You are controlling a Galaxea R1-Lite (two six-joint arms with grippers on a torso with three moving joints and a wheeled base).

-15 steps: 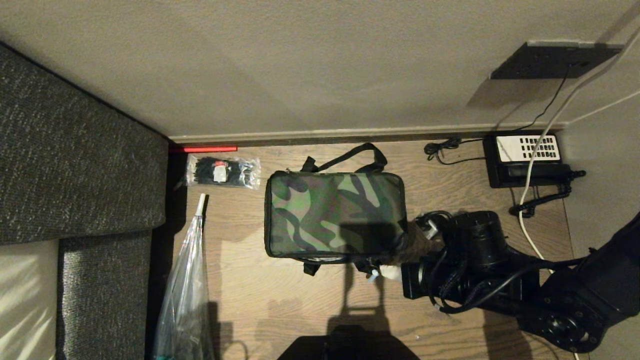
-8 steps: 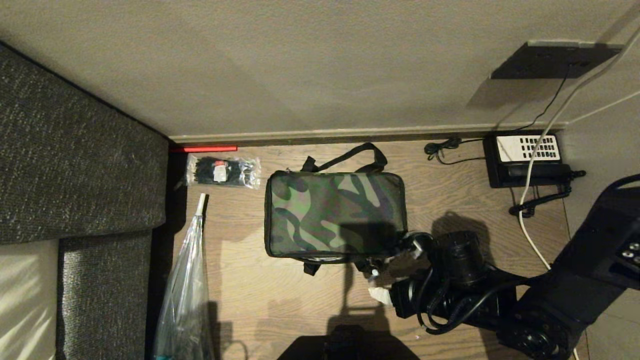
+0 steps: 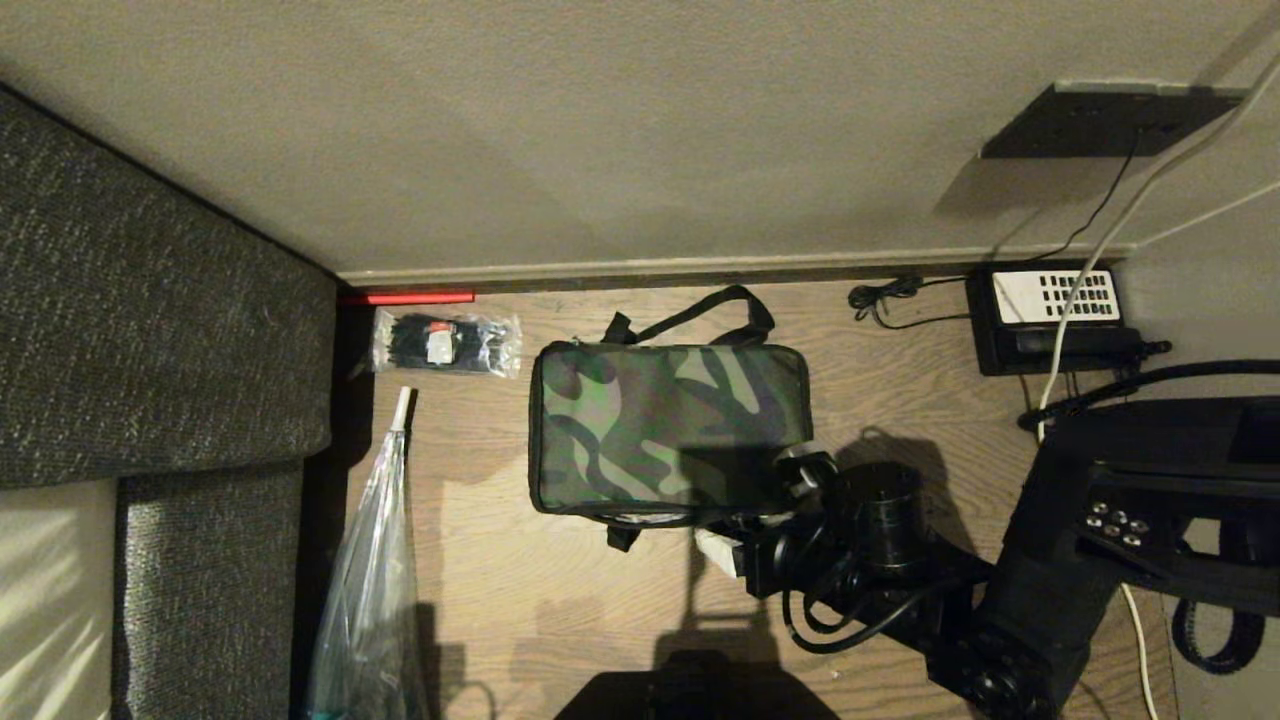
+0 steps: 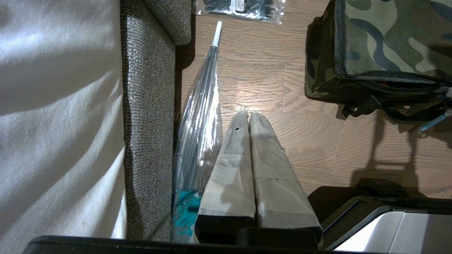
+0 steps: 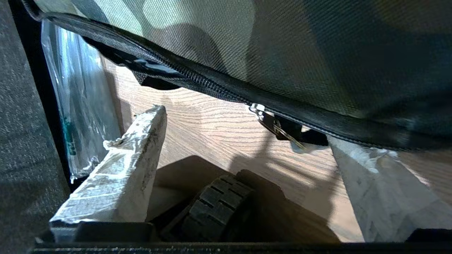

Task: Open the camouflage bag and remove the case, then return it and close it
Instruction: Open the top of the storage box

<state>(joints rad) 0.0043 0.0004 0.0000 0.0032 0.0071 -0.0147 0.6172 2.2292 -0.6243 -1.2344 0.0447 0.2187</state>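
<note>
The camouflage bag (image 3: pixel 668 428) sits zipped on the wood floor (image 3: pixel 900 330) near the far wall, its contents unseen. The right gripper (image 5: pixel 247 151), fingers spread wide and empty, hovers at the bag's near right corner by the zipper pull (image 5: pixel 273 123), apparently lining up to grasp it. The left gripper (image 4: pixel 249 116), pressed together, hangs idle near a clear umbrella (image 4: pixel 201 120).
</note>
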